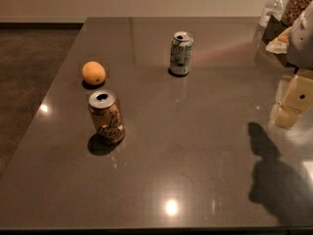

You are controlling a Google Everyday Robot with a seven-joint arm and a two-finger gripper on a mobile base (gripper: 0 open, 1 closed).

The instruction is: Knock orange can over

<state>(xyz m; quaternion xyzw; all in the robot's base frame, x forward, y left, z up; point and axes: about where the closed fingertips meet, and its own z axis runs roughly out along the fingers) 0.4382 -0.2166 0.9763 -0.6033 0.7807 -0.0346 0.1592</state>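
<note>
The orange can [106, 116] stands upright on the dark grey table [195, 146], at the front left. It is copper-orange with dark cursive lettering and a silver top with an open tab hole. My gripper [289, 106], a cream-coloured piece below a white arm, hangs at the right edge of the view, above the table. It is far to the right of the orange can and apart from it. Its shadow falls on the table at the front right.
A pale green-and-white can [181, 53] stands upright at the back middle. A round orange fruit [93, 73] lies behind the orange can. A bottle and jars [286, 6] crowd the back right corner. The floor lies beyond the table's left edge [54, 89].
</note>
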